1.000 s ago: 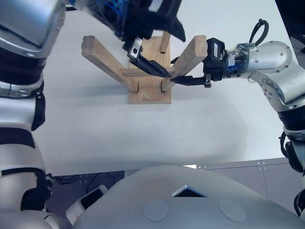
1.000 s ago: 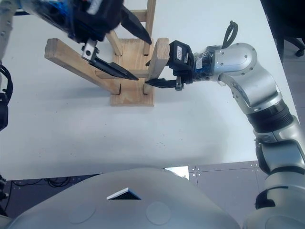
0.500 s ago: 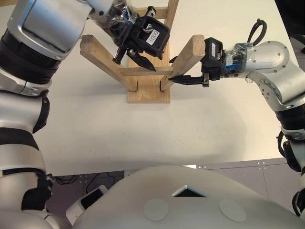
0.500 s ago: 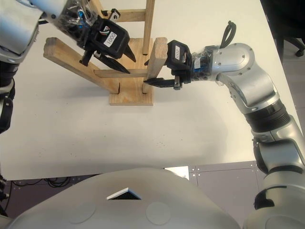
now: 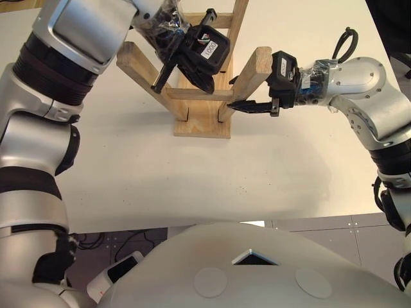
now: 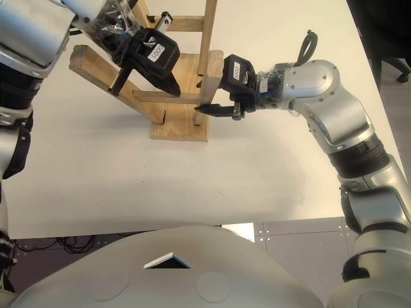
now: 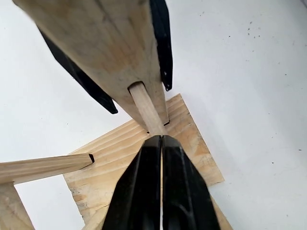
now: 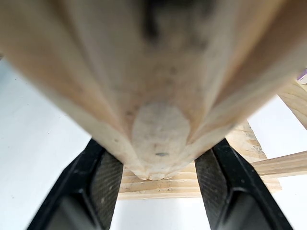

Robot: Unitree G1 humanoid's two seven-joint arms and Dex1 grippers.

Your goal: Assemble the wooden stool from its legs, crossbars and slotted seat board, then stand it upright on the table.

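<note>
Between the two black fingers of the right gripper sits a pale wooden leg of the stool. The fingers clamp it from both sides, around the middle of its length and well above the seat. The left gripper is pinched closed on itself with nothing between its fingers. Its joined tips hang just over a thin wooden crossbar, near the end that plugs into the clamped leg. Whether the tips touch the crossbar cannot be told.

The crossbar runs level from the clamped leg to the opposite front leg, a thick pale beam that leans outward toward the robot's left. Both legs are seated in notches of the flat rectangular slotted seat board and splay upward and apart.

The stool is therefore upside down, seat underneath and legs in the air. Behind the front pair a slimmer rear leg rises from the board, and a second crossbar runs off it toward the robot's left, passing behind the left gripper's body.

The seat board lies flat on the white table, toward its far side. The left arm comes in from one side and the right arm from the other.
</note>
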